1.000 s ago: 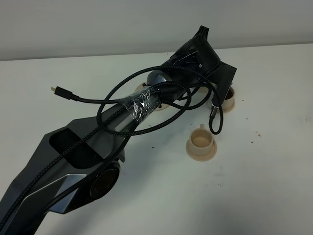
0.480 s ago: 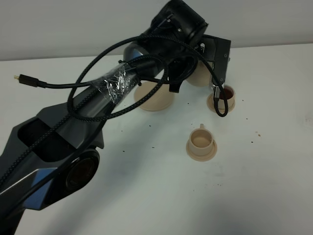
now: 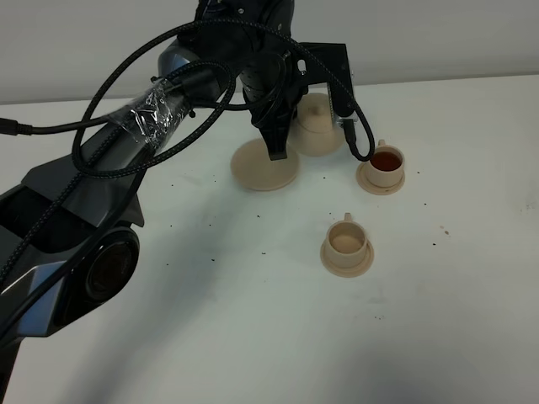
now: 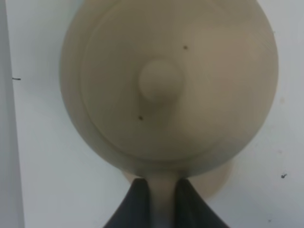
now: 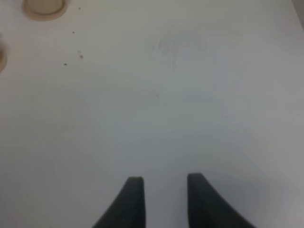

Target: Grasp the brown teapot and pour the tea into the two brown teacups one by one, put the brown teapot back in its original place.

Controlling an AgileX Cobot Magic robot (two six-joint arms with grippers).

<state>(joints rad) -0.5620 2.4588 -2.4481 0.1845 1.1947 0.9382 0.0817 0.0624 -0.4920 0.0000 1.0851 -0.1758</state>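
The brown teapot hangs upright just right of and behind the wide round saucer, its original place. My left gripper is shut on the teapot's loop handle, and the lid and knob fill the left wrist view. The far teacup holds red-brown tea and stands on its small saucer. The near teacup looks pale inside and sits on its own saucer. My right gripper is open above bare white table, far from the cups.
The white table carries small dark specks. Black cables loop off the left arm above the table's left half. The right wrist view shows a cup saucer at its edge.
The left arm has swung back and left, carrying the teapot from beside the far teacup toward the wide saucer. That saucer and the far cup now show fully. The right gripper has not moved.
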